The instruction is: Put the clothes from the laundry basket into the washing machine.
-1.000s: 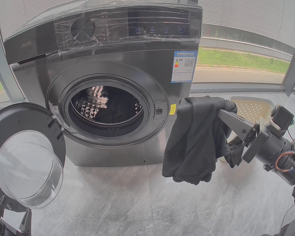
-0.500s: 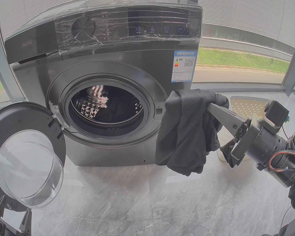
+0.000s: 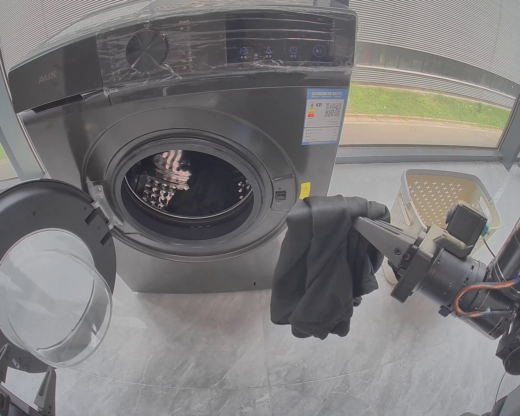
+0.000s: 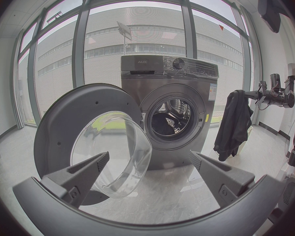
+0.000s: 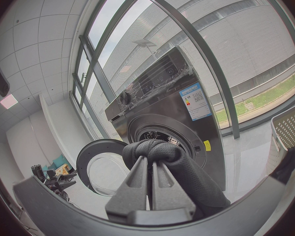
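Observation:
The grey washing machine (image 3: pixel 179 105) stands ahead with its round door (image 3: pixel 40 273) swung wide to the left and the drum opening (image 3: pixel 188 192) exposed. Something dark lies inside the drum. My right gripper (image 3: pixel 361 225) is shut on a black garment (image 3: pixel 318 267), which hangs in the air to the right of the opening and in front of the machine's lower right corner. The same grip shows in the right wrist view: gripper (image 5: pixel 147 159), garment (image 5: pixel 177 161). The cream laundry basket (image 3: pixel 445 195) stands on the floor behind that arm. My left gripper (image 4: pixel 149 154) is open, low beside the door.
Grey tiled floor (image 3: pixel 214 348) lies open in front of the machine. Large windows (image 3: pixel 433 59) run behind the machine and the basket. The open door (image 4: pixel 88 135) takes up the room to the left of the opening.
My right gripper has carried the black garment left towards the machine, then a little lower. More of the basket shows behind it. The left arm has not moved.

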